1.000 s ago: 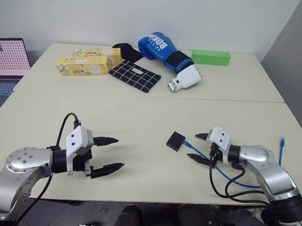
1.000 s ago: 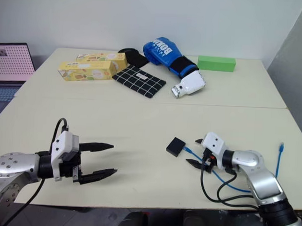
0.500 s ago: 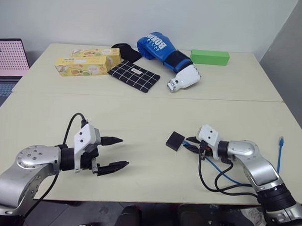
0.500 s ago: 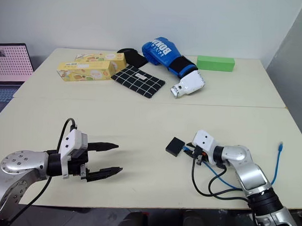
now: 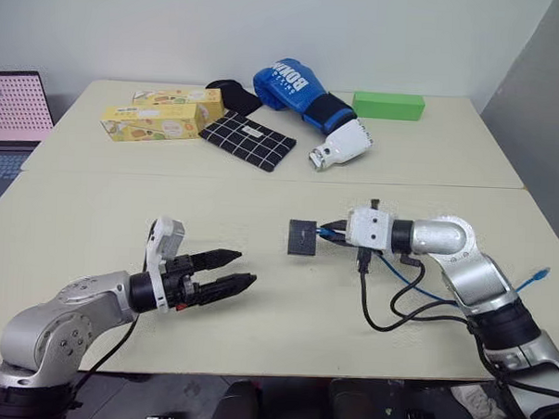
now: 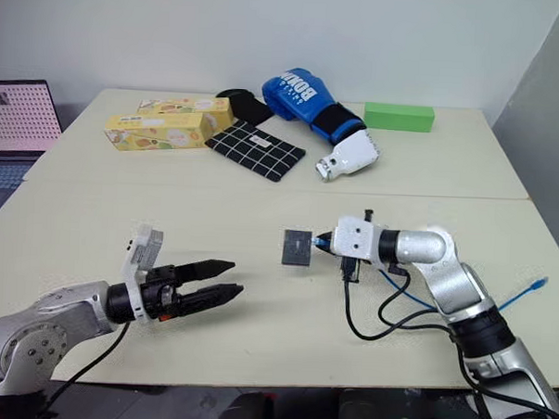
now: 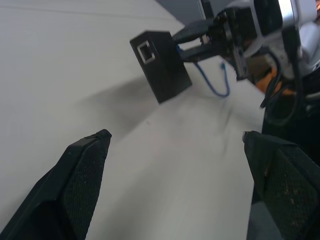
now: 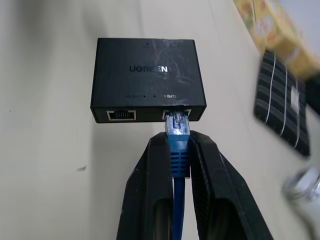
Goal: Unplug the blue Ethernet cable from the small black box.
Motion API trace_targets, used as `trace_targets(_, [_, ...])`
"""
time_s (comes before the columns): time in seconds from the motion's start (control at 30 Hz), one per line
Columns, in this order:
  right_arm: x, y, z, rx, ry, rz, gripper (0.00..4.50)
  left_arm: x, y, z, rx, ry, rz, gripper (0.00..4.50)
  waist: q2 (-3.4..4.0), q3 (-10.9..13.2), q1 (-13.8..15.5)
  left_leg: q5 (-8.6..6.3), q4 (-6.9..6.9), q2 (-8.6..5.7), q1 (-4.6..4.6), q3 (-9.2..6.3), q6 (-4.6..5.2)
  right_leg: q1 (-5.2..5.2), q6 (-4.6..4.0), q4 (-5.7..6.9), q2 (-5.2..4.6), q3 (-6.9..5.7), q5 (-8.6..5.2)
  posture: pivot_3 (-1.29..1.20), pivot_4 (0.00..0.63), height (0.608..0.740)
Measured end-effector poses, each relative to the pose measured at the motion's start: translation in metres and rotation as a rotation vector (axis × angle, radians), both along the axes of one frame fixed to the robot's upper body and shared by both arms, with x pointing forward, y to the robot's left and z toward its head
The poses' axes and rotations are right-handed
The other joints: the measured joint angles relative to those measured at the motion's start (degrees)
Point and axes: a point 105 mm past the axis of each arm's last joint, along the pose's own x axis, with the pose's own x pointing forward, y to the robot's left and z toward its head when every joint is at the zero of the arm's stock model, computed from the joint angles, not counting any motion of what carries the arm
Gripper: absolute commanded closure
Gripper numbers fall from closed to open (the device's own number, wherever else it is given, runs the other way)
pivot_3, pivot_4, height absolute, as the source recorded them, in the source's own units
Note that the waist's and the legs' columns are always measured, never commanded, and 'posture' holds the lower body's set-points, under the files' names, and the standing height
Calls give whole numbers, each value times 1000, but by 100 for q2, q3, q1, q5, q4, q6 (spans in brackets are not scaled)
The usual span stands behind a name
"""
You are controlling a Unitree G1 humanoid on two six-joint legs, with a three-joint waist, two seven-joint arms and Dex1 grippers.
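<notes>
We saw the small black box (image 8: 147, 79), matte, with two ports on one side, hanging above the pale table, lifted by the blue Ethernet cable (image 8: 177, 150), whose plug was still seated in one port; the thin cord trailed back across the table.

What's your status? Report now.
Right end effector shut on blue Ethernet cable plug, still in small black box, box lifted. Left end effector open, empty. Nothing obstructing.

Laptop (image 5: 9, 123) cut by frame edge
</notes>
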Motion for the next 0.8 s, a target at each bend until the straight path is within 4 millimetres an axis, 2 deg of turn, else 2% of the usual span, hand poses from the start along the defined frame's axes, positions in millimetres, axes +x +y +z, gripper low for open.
trace_targets(0.2, [-6, 18, 10, -47, -140, 124, 4314, 8, -6, 2, -103, 46, 43, 0, -1, -1, 2, 1, 5, 1, -1, -1, -1, 2, -1, -2, -7, 2, 0, 0, 150, 740])
trace_targets(0.4, [-9, 26, 14, -30, -156, 155, 4314, 8, -12, -2, -110, 64, 36, 0, -1, -1, 4, 1, 6, 0, -1, -2, -2, 2, -1, -1, -8, 2, 0, 0, 150, 740])
trace_targets(0.8, [-15, 36, 17, -7, -158, 186, 4314, 9, -21, -2, -127, 44, -3, 2368, -1, -1, 5, 1, 6, -1, -1, -2, -2, 2, -1, -1, -8, 2, 0, 0, 150, 740])
